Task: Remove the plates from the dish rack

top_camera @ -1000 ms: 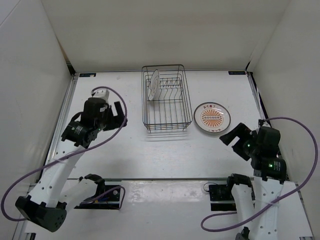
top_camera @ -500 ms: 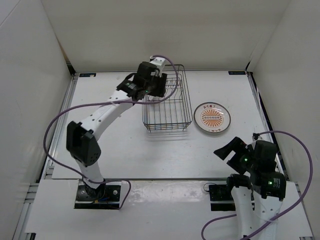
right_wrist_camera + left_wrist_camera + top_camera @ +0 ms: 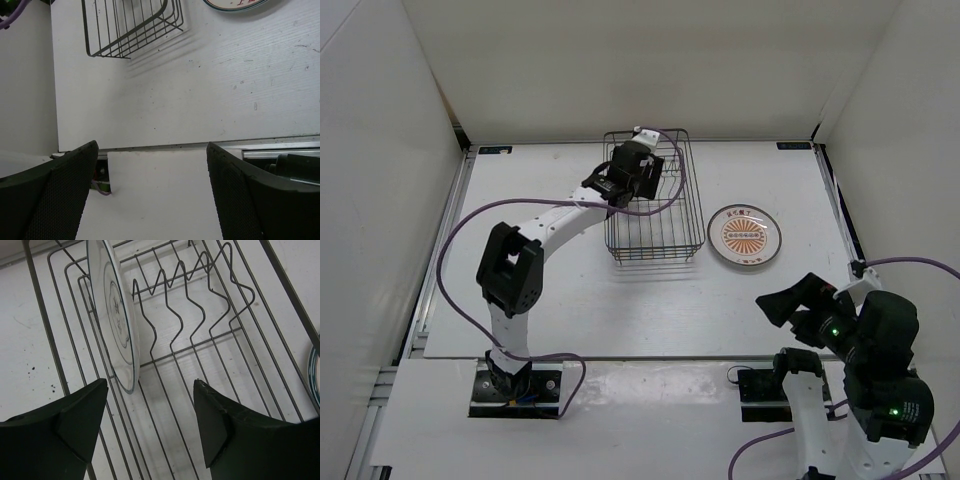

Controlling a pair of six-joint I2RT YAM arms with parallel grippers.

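1 racked plt (image 3: 118, 325), 1 sunburst plt (image 3: 745, 236), 1 rack (image 3: 656, 226)

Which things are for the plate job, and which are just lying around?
For the job:
- dish rack
- white plate standing in the rack
- sunburst plate flat on the table
- left gripper, open over the rack
- right gripper, open, far from the rack

Just there:
- purple cables
- table
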